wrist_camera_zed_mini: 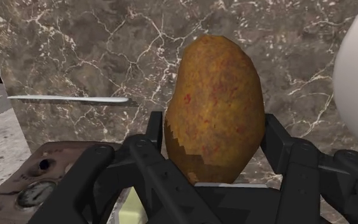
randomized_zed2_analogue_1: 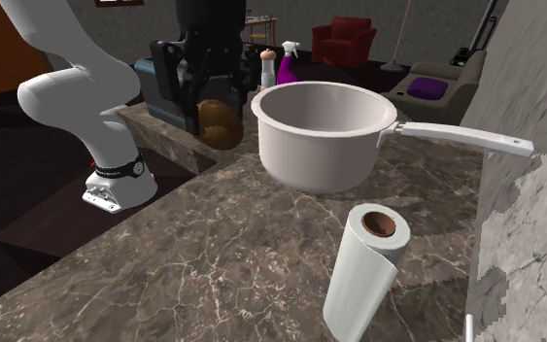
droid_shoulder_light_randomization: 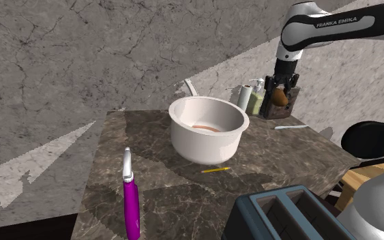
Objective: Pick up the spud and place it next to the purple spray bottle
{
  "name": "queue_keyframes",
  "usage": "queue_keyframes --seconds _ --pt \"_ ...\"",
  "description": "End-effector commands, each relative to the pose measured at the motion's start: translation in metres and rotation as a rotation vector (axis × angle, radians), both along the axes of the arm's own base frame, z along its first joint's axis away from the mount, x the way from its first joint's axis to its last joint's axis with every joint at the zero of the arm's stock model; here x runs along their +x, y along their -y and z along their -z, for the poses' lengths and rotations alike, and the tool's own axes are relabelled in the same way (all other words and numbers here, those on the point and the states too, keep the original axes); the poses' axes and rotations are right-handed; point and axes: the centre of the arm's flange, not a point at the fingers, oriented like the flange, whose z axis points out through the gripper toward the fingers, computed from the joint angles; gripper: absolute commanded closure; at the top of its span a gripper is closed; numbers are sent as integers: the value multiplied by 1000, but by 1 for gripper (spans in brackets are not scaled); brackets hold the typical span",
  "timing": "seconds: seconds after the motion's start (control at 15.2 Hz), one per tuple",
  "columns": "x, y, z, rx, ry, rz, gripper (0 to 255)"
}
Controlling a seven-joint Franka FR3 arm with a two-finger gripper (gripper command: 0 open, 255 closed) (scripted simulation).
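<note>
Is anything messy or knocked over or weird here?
Nothing looks spilled or broken. The saucepan sits upright on the marble counter. The only funny sight is the potato, squeezed between the black pincer fingers.

Countertop (droid_shoulder_light_randomization: 149, 143): dark veined marble, polished. Potato (wrist_camera_zed_mini: 215, 108): rough, mottled brown skin, matt. Saucepan (droid_shoulder_light_randomization: 207, 146): smooth white, slight sheen. Paper towel roll (randomized_zed2_analogue_1: 363, 277): white paper, matt.

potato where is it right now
The potato is clasped between the black fingers over the marble counter, at the shoulder view's right, just past the white saucepan and beside the pump bottles.
</note>
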Motion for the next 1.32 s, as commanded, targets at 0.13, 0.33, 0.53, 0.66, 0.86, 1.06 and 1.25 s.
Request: queue_keyframes --seconds 0.13,0.33,0.53,0.66,0.86,1.06,1.25 --pt "0 1 -21 0 0 0 255" --pt "0 1 -37 0 0 0 255" --pt "0 1 -53 0 0 0 255" --pt "0 1 -64 0 0 0 255" --pt "0 1 -80 0 0 0 255" --pt "0 1 -95 0 0 0 255" --pt "-8 -25 -100 0 0 0 255"
